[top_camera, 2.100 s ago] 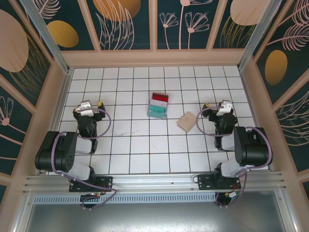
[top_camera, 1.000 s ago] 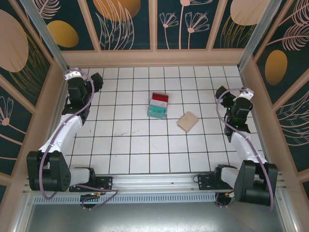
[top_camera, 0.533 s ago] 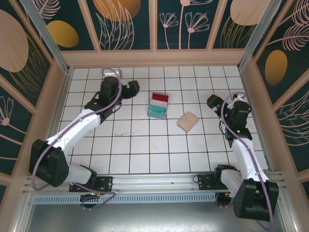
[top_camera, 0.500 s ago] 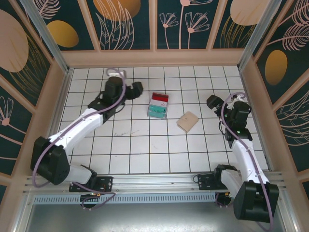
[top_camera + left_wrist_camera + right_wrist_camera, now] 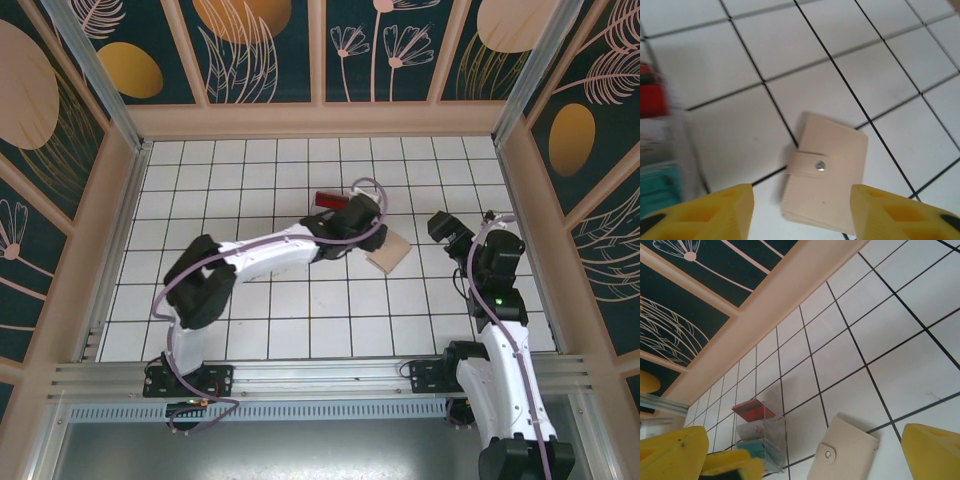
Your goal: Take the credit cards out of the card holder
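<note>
The card holder (image 5: 390, 253) is a tan wallet lying flat on the white tiles, closed by a snap strap (image 5: 812, 165). My left gripper (image 5: 364, 230) is still moving towards it, open, with a yellow finger on each side of the card holder (image 5: 827, 175) and no contact. The credit cards stand in a clear acrylic rack (image 5: 774, 436): a red one (image 5: 752, 410), a whitish one (image 5: 756, 430) and a teal one (image 5: 751, 447). My right gripper (image 5: 446, 228) is open to the right of the card holder (image 5: 844, 456), holding nothing.
The left arm (image 5: 270, 252) stretches across the middle of the floor and covers most of the rack; the red card (image 5: 329, 199) sticks out behind it. Wooden walls (image 5: 320, 120) enclose the tiles. Bare tiles (image 5: 200, 190) lie at the left.
The left arm swung from the back left across towards the card holder, past the rack, and its jaws narrowed. The right gripper shifted slightly. Card holder and cards stayed put.
</note>
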Robot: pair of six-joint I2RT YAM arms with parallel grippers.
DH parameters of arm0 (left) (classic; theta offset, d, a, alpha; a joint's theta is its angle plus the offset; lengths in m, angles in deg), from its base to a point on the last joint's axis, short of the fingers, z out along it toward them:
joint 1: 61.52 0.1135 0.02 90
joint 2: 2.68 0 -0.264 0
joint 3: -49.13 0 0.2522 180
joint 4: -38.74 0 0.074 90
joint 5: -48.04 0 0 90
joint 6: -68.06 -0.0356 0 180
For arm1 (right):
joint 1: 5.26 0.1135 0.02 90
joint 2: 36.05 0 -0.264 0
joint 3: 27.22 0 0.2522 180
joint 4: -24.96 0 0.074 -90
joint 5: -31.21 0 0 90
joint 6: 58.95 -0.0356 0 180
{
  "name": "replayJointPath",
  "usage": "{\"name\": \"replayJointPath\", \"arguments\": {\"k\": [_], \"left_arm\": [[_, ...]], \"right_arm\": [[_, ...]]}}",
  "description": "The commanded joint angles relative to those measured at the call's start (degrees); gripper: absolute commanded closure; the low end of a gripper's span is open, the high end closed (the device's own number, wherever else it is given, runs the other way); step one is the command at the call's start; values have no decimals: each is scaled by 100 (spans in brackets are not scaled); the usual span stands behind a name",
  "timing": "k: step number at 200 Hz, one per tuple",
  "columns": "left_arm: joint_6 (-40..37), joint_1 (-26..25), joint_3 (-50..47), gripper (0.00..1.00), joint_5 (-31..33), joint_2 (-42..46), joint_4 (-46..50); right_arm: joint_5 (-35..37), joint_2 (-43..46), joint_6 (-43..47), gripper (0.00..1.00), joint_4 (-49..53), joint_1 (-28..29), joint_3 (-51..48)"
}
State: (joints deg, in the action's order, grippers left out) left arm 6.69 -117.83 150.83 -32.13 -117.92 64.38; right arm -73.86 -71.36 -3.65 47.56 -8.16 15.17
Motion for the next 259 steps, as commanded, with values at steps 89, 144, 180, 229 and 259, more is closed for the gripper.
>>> {"name": "replayJointPath", "arguments": {"k": [89,144,180,229,259], "left_arm": [[-1118,-274,2413,51,763,-2170,1378],[-1113,-273,2792,51,1004,-2591,1895],[-1040,-262,2567,60,1226,-2558,1980],[-873,-263,2100,79,1256,-2250,1892],[-656,-266,971,80,1106,-1558,1458]], "right_arm": [[57,134,33,1,384,37,-67],[153,102,104,1,402,35,20],[128,70,64,1,343,35,16],[-24,-70,54,1,176,35,3],[-136,-219,42,1,24,109,-28]]}}
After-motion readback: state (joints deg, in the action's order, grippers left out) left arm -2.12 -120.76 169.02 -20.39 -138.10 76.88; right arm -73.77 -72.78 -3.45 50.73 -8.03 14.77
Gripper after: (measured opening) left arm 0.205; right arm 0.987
